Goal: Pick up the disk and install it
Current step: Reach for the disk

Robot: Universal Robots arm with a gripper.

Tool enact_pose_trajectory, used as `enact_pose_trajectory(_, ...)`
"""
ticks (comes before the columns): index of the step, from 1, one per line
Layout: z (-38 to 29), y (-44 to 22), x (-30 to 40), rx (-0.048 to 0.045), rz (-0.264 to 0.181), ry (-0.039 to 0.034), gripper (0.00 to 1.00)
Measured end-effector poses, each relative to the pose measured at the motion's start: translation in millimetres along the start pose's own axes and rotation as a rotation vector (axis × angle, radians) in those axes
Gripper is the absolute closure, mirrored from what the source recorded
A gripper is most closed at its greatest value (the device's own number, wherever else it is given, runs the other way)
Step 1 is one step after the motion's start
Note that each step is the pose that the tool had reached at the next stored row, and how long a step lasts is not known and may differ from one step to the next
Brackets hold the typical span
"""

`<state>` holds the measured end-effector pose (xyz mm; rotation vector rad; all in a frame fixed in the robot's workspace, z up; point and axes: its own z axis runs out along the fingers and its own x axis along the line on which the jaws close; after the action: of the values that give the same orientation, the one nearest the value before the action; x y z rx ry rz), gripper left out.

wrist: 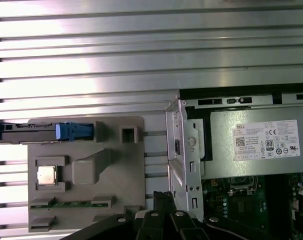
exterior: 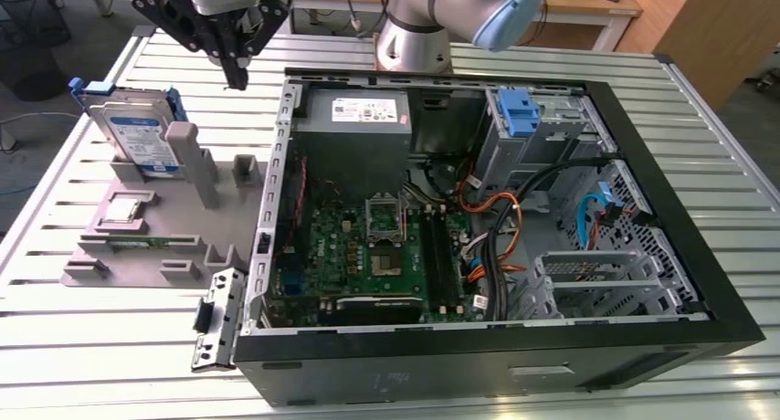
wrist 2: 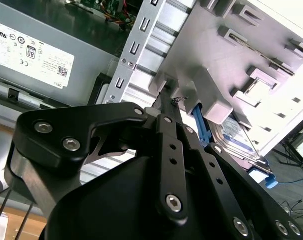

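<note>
Black matte linkages of the gripper (wrist 2: 171, 101), studded with socket-head screws, sit closest; its slim fingers (wrist 2: 172, 145) are pressed together and pinch nothing. I judge the work to be at the approach, with the pick not yet made; the disk (exterior: 137, 135) stands on its short edge in a slot of the grey holder (exterior: 146, 251), below the fingertips and off to their side, near but clearly apart from them. Flat silver metal shows under its white-and-blue label, glossy against the blue plastic carrier framing it; the holder is dull, blocky moulded plastic with posts and pockets. To take the disk the fingers would have to spread, come over its upper edge and close squarely across the thin slab, since smooth metal and springy plastic likely give little purchase. On the fingertips' other side lies the open computer case (exterior: 682, 219), sheet steel, with a blue bracket (exterior: 518, 110) at its drive bay; a ribbed aluminium table (exterior: 73, 338) lies beneath all.
</note>
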<state>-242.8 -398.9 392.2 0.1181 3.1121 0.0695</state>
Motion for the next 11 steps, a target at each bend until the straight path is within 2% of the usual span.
enact_pose_trajectory(1, 0.0, -0.1, 1.9, 0.0000, 0.000, -0.0002, 0.90)
enact_pose_trajectory(2, -0.1, -0.6, 7.8, -0.0002, 0.000, -0.0010, 0.90)
enact_pose_trajectory(11, -0.2, -0.7, 8.6, -0.0001, 0.000, -0.0009, 0.90)
